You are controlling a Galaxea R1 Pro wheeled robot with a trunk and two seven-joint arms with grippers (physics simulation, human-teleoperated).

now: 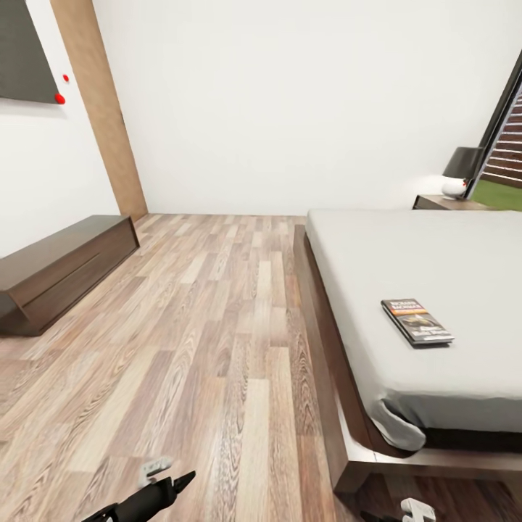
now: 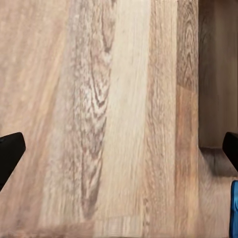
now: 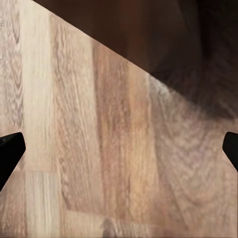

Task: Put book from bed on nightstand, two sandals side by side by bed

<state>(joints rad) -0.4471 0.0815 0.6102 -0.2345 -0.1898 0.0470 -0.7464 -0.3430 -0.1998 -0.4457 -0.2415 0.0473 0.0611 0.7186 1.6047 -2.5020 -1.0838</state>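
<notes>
Between the dark fingertips (image 2: pixel 10 148) of the left gripper (image 2: pixel 119 151), spread wide and holding nothing, bare wood-plank floor (image 2: pixel 109 109) is recorded in the left wrist view; a sliver of bright blue, taken to be a sandal (image 2: pixel 234 208), is seen at the frame edge just beside one fingertip. The right gripper (image 3: pixel 119 148) is likewise noted as spread apart and empty above the planks, with the dark brown bed frame (image 3: pixel 163 39) crossing that view diagonally. From the head camera, part of the left arm (image 1: pixel 148 499) is observed low over the floor. The bed (image 1: pixel 435 290) is located at the right, its light-grey mattress resting in the low wooden frame. The book (image 1: pixel 417 321) is found lying flat on the mattress, near its side edge and toward the foot corner. A nightstand (image 1: pixel 449 203) bearing a dark-shaded lamp (image 1: pixel 461 171) is noted beyond the far end of the bed. A long low dark cabinet (image 1: pixel 61 264) is recorded against the left wall.
</notes>
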